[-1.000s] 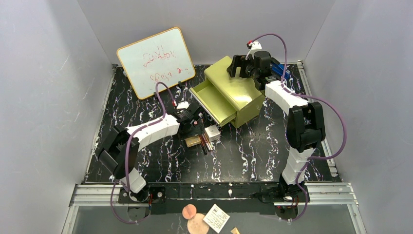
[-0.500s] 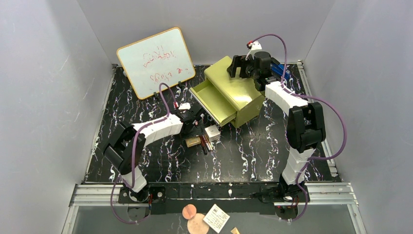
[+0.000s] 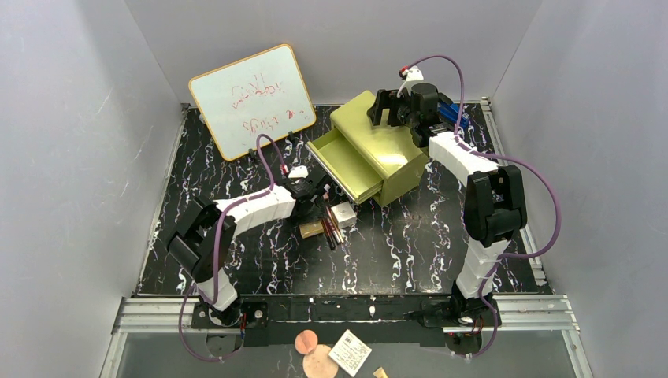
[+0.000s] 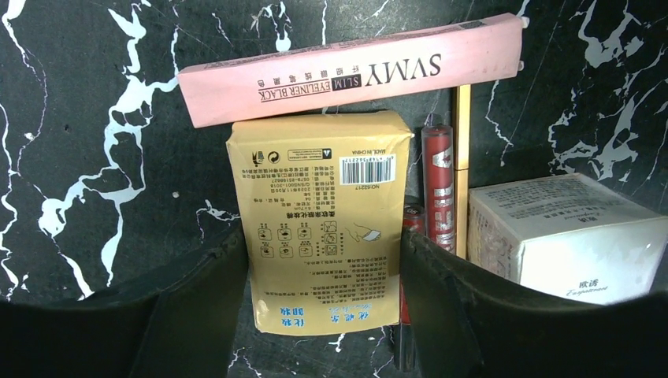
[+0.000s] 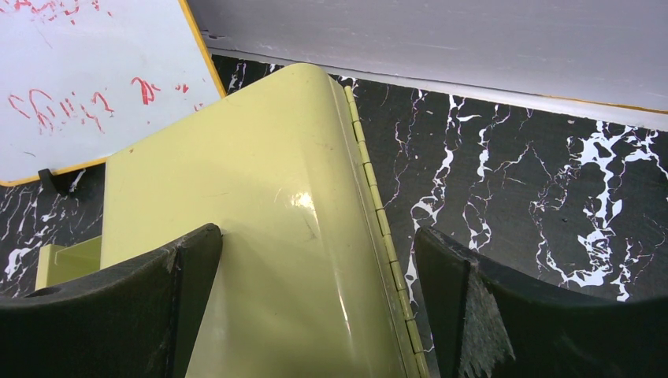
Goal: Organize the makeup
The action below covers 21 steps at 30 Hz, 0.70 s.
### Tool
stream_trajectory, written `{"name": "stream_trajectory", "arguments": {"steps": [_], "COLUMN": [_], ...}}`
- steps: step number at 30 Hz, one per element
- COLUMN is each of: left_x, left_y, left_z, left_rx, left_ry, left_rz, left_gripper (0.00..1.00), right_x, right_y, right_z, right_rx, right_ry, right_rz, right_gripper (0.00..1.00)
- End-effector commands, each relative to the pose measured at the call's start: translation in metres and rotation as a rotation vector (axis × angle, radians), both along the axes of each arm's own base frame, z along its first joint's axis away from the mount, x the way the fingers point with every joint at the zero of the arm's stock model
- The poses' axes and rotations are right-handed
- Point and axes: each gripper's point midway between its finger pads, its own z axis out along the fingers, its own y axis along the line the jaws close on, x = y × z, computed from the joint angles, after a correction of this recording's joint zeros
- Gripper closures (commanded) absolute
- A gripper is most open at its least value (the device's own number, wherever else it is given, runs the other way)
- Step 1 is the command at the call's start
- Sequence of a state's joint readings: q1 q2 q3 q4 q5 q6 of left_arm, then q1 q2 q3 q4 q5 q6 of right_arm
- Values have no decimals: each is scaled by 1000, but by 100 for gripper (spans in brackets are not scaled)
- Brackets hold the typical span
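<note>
Left pincer [image 4: 323, 264], jaws apart, straddles the tan-orange cotton-pad packet [image 4: 323, 197] without clamping it; pink eyeliner case [image 4: 350, 69] lies just beyond, red pencil [image 4: 438, 181] and white box [image 4: 567, 232] just right, all on the desk [image 4: 94, 157], while the open drawer [image 3: 349, 161] of the olive-yellow chest [image 3: 391, 152] looks empty, so sorting appears barely begun.

Enclosed cell with a marbled counter [image 3: 410, 244].
Plain grey walls [image 3: 71, 157] bound the black, white-veined surface; a whiteboard [image 3: 252, 98] stands at its far left.
</note>
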<state>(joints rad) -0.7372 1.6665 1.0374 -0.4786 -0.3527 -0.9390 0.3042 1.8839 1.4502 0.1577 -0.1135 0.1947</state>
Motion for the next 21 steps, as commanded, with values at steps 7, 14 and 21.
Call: {"name": "stream_trajectory", "arguments": {"steps": [7, 14, 21], "left_x": [-4, 1, 8], "left_y": [10, 11, 11], "left_z": [-2, 22, 67], "left_rx": [23, 22, 6], "left_ry": [-11, -51, -113], "left_rz": [14, 8, -5], "left_gripper": [45, 46, 46], "right_x": [-83, -83, -83], "right_y": [-37, -36, -35], "right_z": [-159, -159, -160], "right_rx": [-243, -240, -239], "right_ry": [518, 519, 520], "right_rz": [-8, -5, -4], "right_gripper": [1, 1, 1]}}
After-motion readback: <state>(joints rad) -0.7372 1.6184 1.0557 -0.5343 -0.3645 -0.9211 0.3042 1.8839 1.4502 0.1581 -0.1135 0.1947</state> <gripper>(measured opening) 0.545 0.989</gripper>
